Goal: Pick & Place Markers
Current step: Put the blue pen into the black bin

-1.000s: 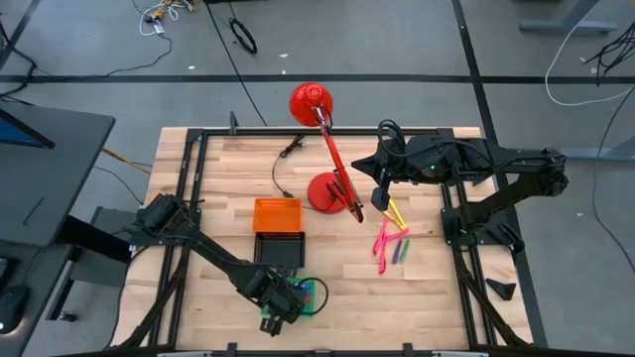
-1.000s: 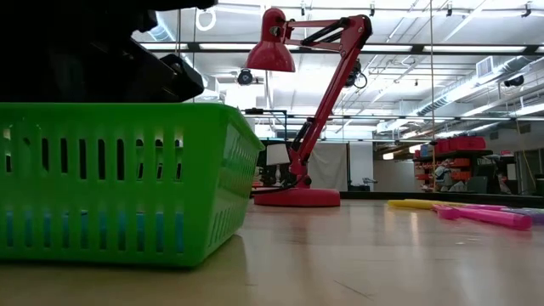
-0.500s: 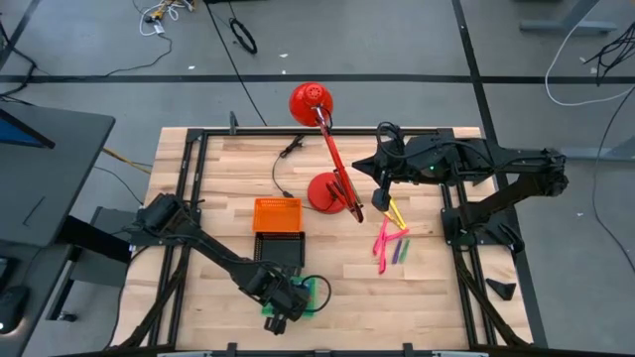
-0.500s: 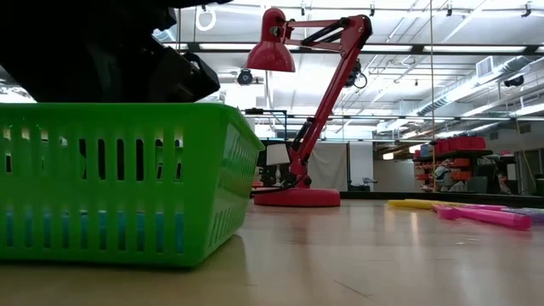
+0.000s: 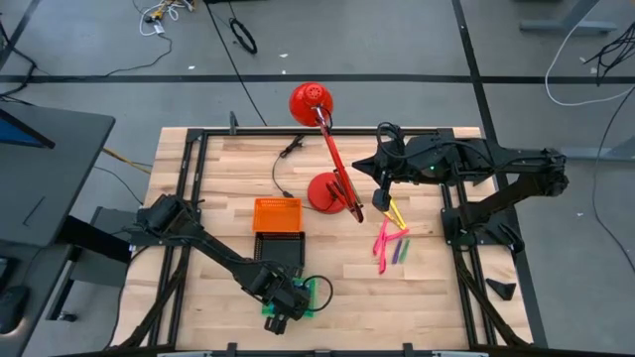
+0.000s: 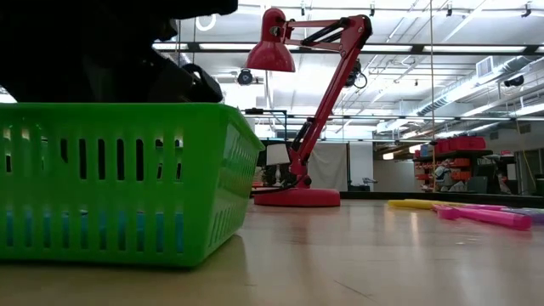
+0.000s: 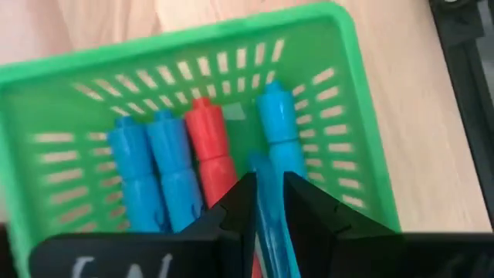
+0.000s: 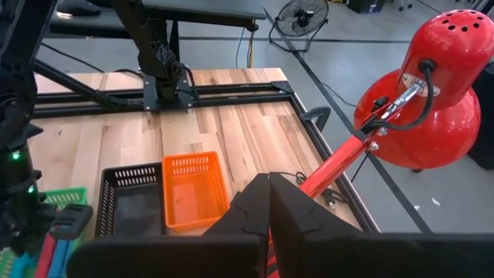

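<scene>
A green basket (image 5: 310, 295) (image 6: 119, 187) (image 7: 332, 31) stands near the table's front edge. Inside it lie two blue markers (image 7: 154, 166), a red one (image 7: 210, 147) and another blue one (image 7: 278, 123). My left gripper (image 5: 283, 303) (image 7: 268, 189) hangs over the basket, pointing steeply down, part open around a further blue marker (image 7: 266, 208). Pink, yellow and green markers (image 5: 389, 241) (image 6: 484, 214) lie loose on the wood at the right. My right gripper (image 5: 381, 194) (image 8: 270, 185) waits shut, high above them beside the lamp. My left gripper does not yet pinch the blue marker's shaft (image 7: 268, 220) between its two fingers (image 7: 235, 205). The fingers come from above, slanting down into the basket. The marker's lower end (image 7: 257, 161) reaches down among the markers in the basket; whether it rests on them I cannot tell.
A red desk lamp (image 5: 326, 149) (image 6: 306, 102) stands at the table's middle back, its arm slanting over the wood. An orange tray (image 5: 277, 214) and a black tray (image 5: 279, 248) lie just behind the green basket. Black frame rails (image 5: 451, 228) run along both table sides.
</scene>
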